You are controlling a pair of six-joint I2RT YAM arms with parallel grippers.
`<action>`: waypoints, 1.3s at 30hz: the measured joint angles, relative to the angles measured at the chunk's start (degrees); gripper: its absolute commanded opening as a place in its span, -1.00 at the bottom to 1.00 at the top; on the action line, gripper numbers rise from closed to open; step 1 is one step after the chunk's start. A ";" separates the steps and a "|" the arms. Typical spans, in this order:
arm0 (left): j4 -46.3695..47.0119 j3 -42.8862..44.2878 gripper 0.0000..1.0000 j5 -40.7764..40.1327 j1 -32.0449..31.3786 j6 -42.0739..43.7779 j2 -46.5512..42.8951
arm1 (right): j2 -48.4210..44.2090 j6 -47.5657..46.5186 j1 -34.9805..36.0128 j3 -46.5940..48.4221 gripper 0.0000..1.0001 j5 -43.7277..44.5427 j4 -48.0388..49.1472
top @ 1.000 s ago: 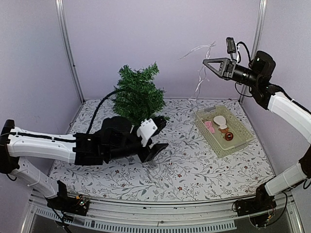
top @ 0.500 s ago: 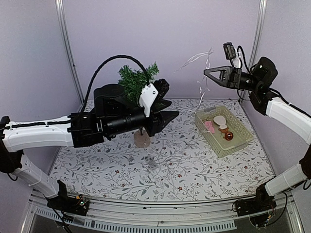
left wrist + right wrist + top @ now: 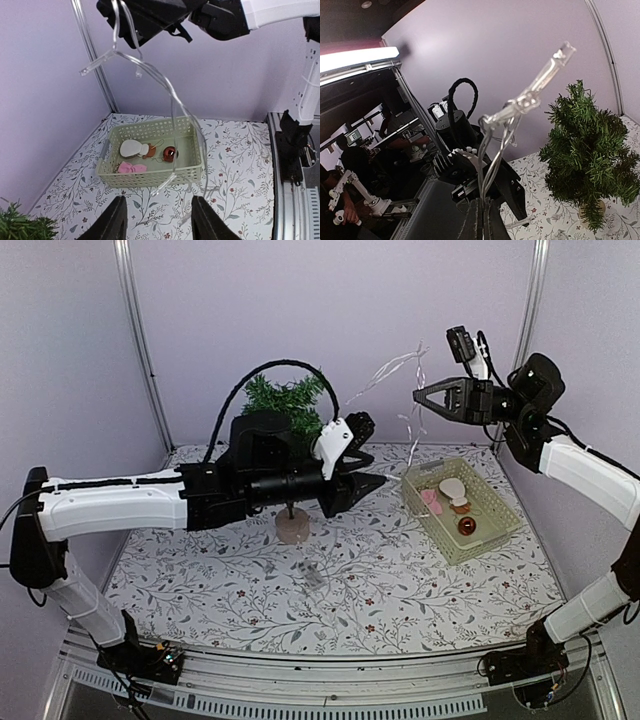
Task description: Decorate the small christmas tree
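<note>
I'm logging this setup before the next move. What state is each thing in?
Small dark green bristly christmas tree: upright on its round base.
Clear plastic strand: hanging in the air from the right gripper.
Pale green slotted plastic basket: on the table, ornaments inside.
Left gripper: open, gripping nothing.
Right gripper: shut on the strand.

Here we are in a robotics lab: a lilac-walled booth (image 3: 330, 310) framed by metal posts (image 3: 141, 340), and past its open side, a person (image 3: 355, 162) at cluttered benches beside another white robot arm (image 3: 355, 192).
</note>
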 measured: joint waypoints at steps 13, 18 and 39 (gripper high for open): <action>-0.76 4.04 -0.14 5.53 0.07 1.22 5.81 | 1.55 0.63 1.81 2.23 -1.00 -1.33 0.42; -0.46 4.50 -0.05 6.54 0.11 0.96 6.27 | 1.90 0.81 1.84 2.51 -1.00 -1.36 0.46; 1.05 -5.29 -0.12 2.54 0.35 -1.38 -3.15 | 2.86 -2.14 1.86 2.51 -1.00 7.58 -4.39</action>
